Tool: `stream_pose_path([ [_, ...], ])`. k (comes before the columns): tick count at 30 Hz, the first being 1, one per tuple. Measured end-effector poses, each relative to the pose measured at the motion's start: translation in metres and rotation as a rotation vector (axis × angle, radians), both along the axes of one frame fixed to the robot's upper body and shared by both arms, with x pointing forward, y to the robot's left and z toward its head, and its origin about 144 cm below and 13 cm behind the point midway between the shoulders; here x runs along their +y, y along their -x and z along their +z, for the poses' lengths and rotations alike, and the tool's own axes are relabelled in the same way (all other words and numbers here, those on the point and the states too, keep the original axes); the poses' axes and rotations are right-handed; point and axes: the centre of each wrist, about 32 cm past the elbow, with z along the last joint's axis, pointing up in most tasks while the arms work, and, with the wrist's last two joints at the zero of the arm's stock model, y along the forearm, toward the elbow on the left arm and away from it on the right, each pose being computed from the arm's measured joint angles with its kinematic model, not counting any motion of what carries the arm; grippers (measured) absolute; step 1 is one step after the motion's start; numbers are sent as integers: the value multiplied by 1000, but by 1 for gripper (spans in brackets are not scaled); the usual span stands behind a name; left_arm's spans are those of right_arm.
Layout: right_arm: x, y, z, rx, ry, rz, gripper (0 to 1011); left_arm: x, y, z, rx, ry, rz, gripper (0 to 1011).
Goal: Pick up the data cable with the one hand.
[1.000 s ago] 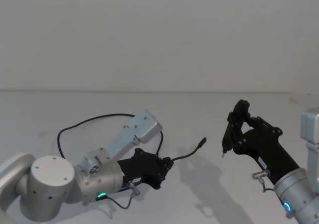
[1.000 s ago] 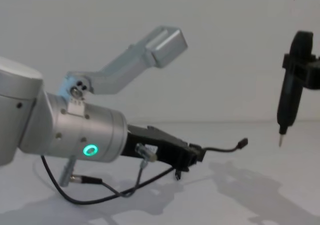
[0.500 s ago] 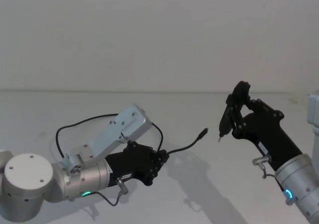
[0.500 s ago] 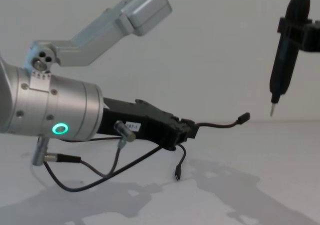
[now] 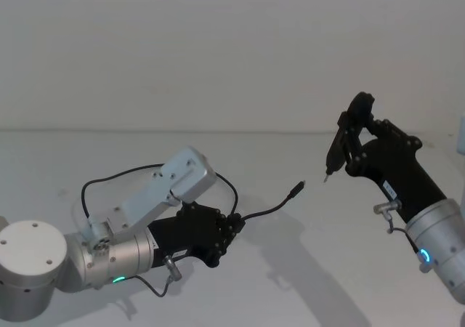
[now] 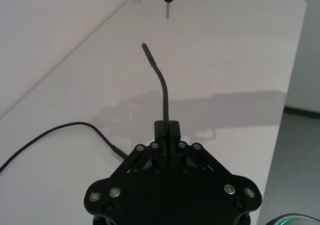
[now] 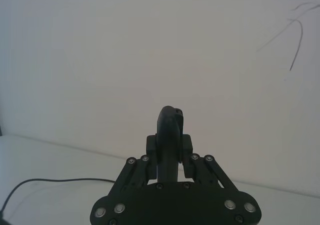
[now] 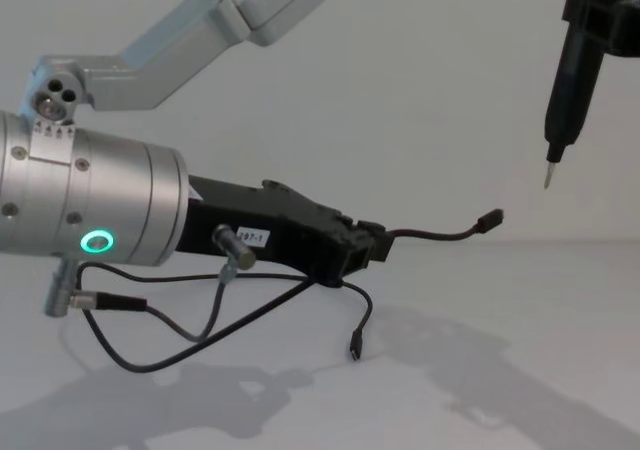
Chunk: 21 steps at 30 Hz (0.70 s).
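The data cable is a thin black cord, and my left gripper is shut on it close to one end. That short end juts forward in the air to a small plug. The chest view shows the left gripper above the table, the plug held out, and another cable end dangling below. The rest of the cord loops back over the table. In the left wrist view the cable rises out of the closed fingers.
My right gripper hangs at the right, shut on a slim black pen-like tool whose metal tip points down near the plug. A grey lead with silver plugs dangles under the left wrist. The white table's edge runs alongside.
My left gripper has risen off the table with the cable in it, and the free plug end has lifted. The right gripper with the pen tool has moved up and a little away.
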Motion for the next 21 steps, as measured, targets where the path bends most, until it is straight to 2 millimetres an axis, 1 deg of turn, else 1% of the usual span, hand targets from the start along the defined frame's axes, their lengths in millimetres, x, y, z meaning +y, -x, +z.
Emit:
stream_pose_path([
  [11, -3, -20, -7, 13, -5, -10, 279, 1, 2, 2, -7, 1, -5, 35],
  [21, -2, -33, -12, 20, -10, 1, 279, 2, 3, 3, -10, 0, -7, 35],
])
